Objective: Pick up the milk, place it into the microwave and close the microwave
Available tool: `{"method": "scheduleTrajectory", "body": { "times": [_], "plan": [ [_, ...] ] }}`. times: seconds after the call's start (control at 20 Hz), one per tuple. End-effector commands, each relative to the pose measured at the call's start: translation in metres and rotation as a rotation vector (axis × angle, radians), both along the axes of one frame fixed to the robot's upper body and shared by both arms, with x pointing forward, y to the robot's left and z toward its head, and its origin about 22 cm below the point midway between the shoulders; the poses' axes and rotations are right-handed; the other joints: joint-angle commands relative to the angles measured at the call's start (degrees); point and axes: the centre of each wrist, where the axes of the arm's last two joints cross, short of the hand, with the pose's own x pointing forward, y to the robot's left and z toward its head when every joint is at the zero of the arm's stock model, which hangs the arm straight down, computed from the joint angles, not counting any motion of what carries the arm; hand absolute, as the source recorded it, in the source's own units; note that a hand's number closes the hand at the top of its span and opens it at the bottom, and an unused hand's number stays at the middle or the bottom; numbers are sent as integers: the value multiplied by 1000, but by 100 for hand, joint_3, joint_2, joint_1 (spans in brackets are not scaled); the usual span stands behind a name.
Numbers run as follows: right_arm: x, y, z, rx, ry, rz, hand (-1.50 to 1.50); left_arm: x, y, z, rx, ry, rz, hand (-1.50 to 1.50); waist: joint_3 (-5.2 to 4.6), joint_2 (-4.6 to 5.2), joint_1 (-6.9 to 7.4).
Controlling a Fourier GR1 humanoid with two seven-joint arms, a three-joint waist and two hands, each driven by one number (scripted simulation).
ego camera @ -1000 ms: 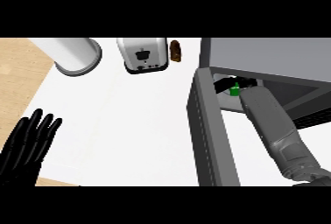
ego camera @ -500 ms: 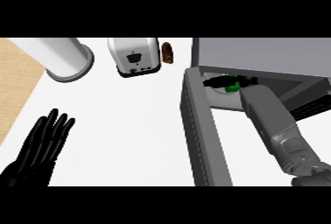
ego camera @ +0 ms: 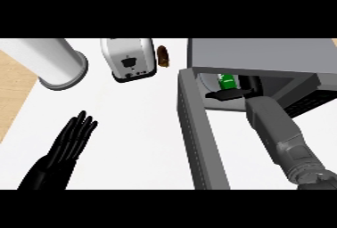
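Observation:
The milk (ego camera: pixel 226 81), a small carton with a green label, stands upright inside the open grey microwave (ego camera: pixel 263 53) at the right. My right hand (ego camera: pixel 228 94) is inside the cavity, right against the near side of the milk, with its grey forearm running down to the lower right. The hand partly hides the carton, and whether it holds the carton does not show. The microwave door (ego camera: pixel 201 138) is swung out toward me, left of that forearm. My left hand (ego camera: pixel 66 149) rests open at the lower left, fingers up, over the white counter (ego camera: pixel 132 124).
A white toaster (ego camera: pixel 129 64) stands at the back, a small brown object (ego camera: pixel 162 56) just right of it. A tall white cylinder (ego camera: pixel 56 62) is at the back left. A wooden strip (ego camera: pixel 13 89) borders the counter's left edge.
The view has swung, so the counter objects sit lower and further left. My right hand is a little nearer the microwave's opening. The left hand stays open.

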Motion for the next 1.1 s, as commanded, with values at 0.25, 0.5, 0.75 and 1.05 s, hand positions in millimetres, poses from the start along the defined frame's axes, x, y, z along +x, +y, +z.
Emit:
{"method": "scheduleTrajectory", "body": {
  "times": [0.25,0.5,0.75,1.05],
  "plan": [
    [-35,-25,-45,101,3,47,-150,19,-22,-3,110,41,-203,150,-8,-112,-246],
    [-56,-35,-66,105,-18,83,-150,43,-38,-8,148,52,-210,150,-14,-158,-361],
    [-62,-49,-61,87,-1,97,-150,38,-57,-41,209,56,-212,150,-22,-195,-414],
    [-94,-71,-78,66,4,144,-150,66,-75,-41,319,114,-335,150,-30,-244,-640]
  ]
}}
